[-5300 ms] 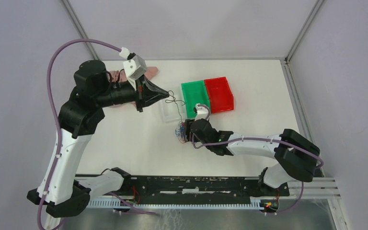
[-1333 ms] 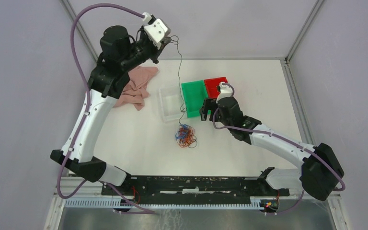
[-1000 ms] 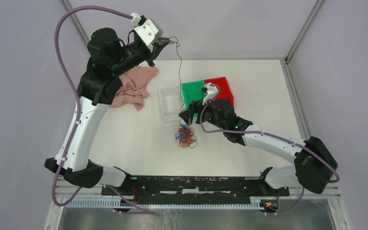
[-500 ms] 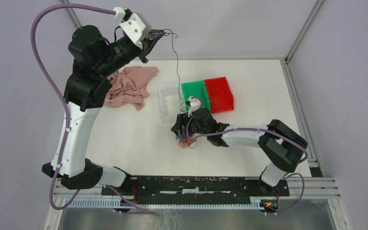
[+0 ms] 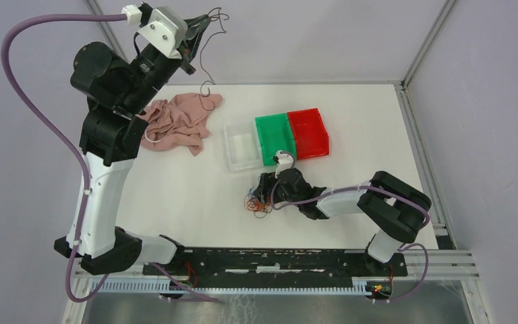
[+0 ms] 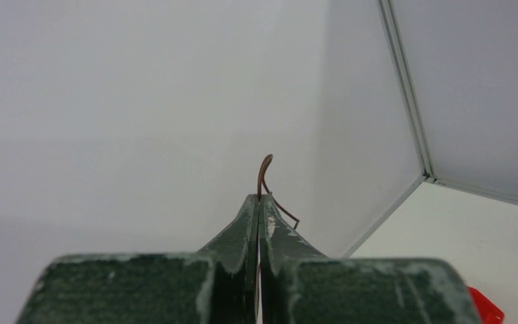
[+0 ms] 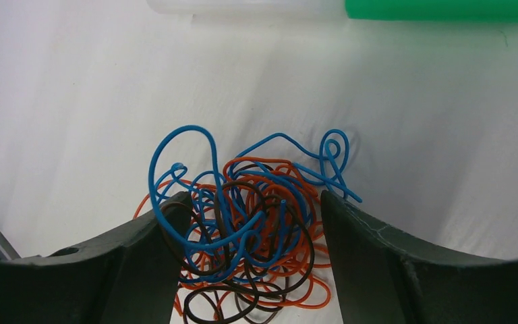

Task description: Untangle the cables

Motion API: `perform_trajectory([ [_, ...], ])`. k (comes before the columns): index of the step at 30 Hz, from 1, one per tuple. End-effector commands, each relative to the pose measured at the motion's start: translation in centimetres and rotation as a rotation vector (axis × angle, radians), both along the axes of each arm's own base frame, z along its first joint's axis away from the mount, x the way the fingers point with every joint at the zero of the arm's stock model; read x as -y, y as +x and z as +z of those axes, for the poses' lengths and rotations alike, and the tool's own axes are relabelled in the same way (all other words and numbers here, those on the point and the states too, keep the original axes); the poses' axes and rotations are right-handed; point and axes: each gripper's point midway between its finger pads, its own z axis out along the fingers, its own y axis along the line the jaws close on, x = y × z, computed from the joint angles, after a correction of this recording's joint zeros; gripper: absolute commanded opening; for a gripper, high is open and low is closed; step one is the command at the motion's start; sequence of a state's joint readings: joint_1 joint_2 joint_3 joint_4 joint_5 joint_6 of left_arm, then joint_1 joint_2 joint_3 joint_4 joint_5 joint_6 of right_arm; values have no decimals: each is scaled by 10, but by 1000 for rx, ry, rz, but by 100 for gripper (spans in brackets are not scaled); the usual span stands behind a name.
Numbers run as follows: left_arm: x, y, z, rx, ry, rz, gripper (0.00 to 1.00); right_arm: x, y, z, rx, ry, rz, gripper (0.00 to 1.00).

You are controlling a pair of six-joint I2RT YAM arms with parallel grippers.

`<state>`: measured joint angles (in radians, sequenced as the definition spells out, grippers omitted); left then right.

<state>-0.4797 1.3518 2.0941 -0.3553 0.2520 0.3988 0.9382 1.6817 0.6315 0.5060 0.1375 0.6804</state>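
The cables are a fist-sized wad (image 5: 256,202) of thin orange-red, blue and dark brown wires on the white table. My right gripper (image 5: 266,192) is low over the wad. In the right wrist view it is open (image 7: 255,197), with one finger on each side of the wad (image 7: 249,233). My left gripper (image 5: 199,25) is raised high at the back left. It is shut on one dark brown wire (image 5: 201,64) that hangs free above the pink cloth. In the left wrist view the wire's end (image 6: 264,177) sticks out of the closed gripper (image 6: 258,199).
A pink cloth (image 5: 179,121) with a white cord lies at the back left. A clear tray (image 5: 241,145), a green bin (image 5: 274,137) and a red bin (image 5: 308,131) stand side by side just behind the wad. The enclosure walls are close to the raised left arm.
My left gripper rose and swung left, and the dark wire came out of the wad and now hangs free. My right gripper came down from the bins onto the wad.
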Motion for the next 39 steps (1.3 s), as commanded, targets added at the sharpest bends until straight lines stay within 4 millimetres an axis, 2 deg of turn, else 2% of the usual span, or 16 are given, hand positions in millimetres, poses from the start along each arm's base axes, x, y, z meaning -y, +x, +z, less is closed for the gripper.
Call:
perform_trajectory([
  [1,2,-3,-4,6,3,-13,3,14,2,13,32,-1,-62,78],
  [10,11,31,-74,-83,102,35,3,39,7,95,125,-11,-114,92],
  [14,15,44,-98,-117,137,47,3,53,14,122,154,0,-144,94],
  [17,20,53,-109,-137,150,47,3,64,22,136,170,16,-180,94],
  [21,24,62,-122,-165,164,49,3,75,34,149,182,28,-223,93],
  [25,26,73,-143,-198,186,69,3,81,38,151,184,15,-245,93],
  [36,24,111,-224,-257,347,164,3,101,38,150,188,-8,-289,92],
  [39,26,121,-239,-258,383,179,3,104,35,150,190,-10,-292,92],
])
